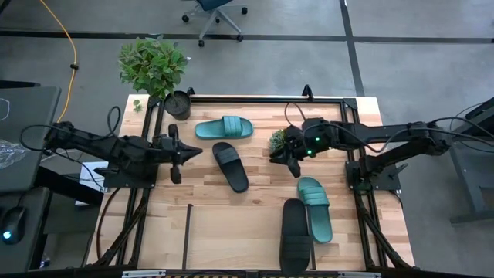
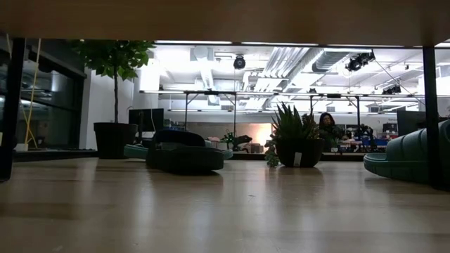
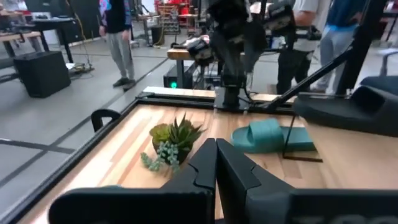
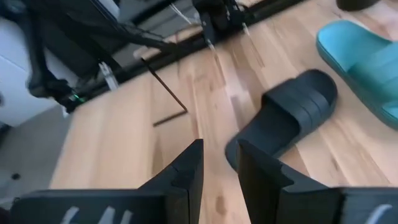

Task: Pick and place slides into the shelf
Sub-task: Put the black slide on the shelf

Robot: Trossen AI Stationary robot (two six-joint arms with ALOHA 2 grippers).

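Several slides lie sole-down on the wooden table. One teal slide (image 1: 224, 127) and one black slide (image 1: 231, 166) lie at the middle. Another teal slide (image 1: 315, 207) and another black slide (image 1: 295, 235) lie near right. My left gripper (image 1: 194, 152) hovers shut, left of the middle black slide. My right gripper (image 1: 293, 166) hovers open to that slide's right; the slide (image 4: 286, 118) shows just beyond its fingers, with nothing between them. The shelf, a wooden board on thin black legs (image 1: 187, 232), stands at the near middle, with the near black slide on top.
A small succulent (image 1: 278, 140) stands on the table beside my right gripper. A large potted plant (image 1: 176, 104) sits at the far left corner. A black metal frame (image 1: 255, 98) borders the tabletop. Bare wood lies on the shelf, left of the near black slide.
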